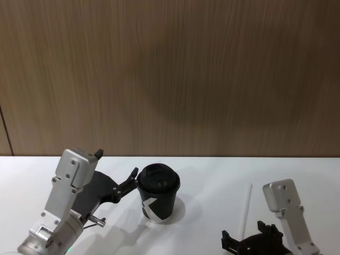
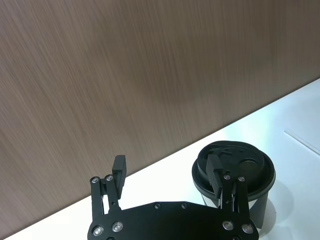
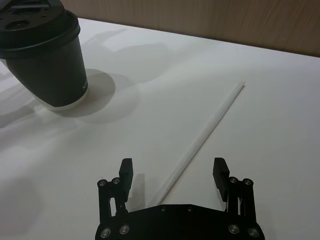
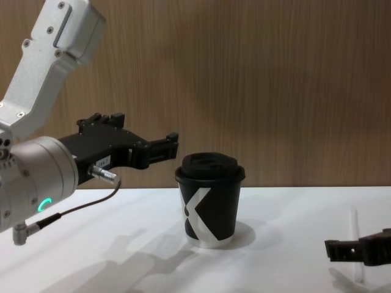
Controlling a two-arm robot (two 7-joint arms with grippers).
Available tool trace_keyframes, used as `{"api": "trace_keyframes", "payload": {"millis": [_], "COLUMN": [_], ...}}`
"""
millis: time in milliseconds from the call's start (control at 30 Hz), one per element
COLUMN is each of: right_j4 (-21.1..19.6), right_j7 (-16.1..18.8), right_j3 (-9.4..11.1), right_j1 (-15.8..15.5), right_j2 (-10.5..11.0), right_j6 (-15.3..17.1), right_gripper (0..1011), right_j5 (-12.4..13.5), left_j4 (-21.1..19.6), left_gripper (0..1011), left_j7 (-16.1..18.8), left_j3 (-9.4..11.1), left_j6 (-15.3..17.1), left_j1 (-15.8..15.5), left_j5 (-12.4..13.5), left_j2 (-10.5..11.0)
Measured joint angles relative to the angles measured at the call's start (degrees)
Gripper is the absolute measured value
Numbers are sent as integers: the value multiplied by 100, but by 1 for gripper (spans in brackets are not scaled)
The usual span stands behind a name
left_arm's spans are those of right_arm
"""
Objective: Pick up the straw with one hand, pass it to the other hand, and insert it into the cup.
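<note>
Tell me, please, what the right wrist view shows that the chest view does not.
Right wrist view: the straw lying full length on the table, its near end between the fingers of the open right gripper. Chest view: the left gripper raised beside the lid of the cup, and its white mark. Both: cup, straw and right gripper.

We see a brown wood-grain wall (image 1: 170, 74) across the upper part of the head view, with a dark vertical seam (image 1: 5, 133) at its left edge. Below it a white table (image 1: 212, 172) spans the frame, marked with soft grey shadows.
</note>
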Motion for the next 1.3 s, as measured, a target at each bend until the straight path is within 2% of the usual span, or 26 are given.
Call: {"api": "trace_keyframes", "payload": {"millis": [633,1300], "right_j4": [65,63], "right_j7": [67,58], "right_j3": [-4,108], "right_j1": [164,240], "right_j2": [-129,-340], "right_j6": [341,803], "right_gripper": [1001,1001], "right_j5": [-12,1], "left_j4": [0,0], "left_gripper": [1003,1003], "left_j7": [0,0], "left_j3": [0,0], "left_j6": [0,0], "left_j1": [0,0], "left_j5": [0,0], "left_j2": [0,0]}}
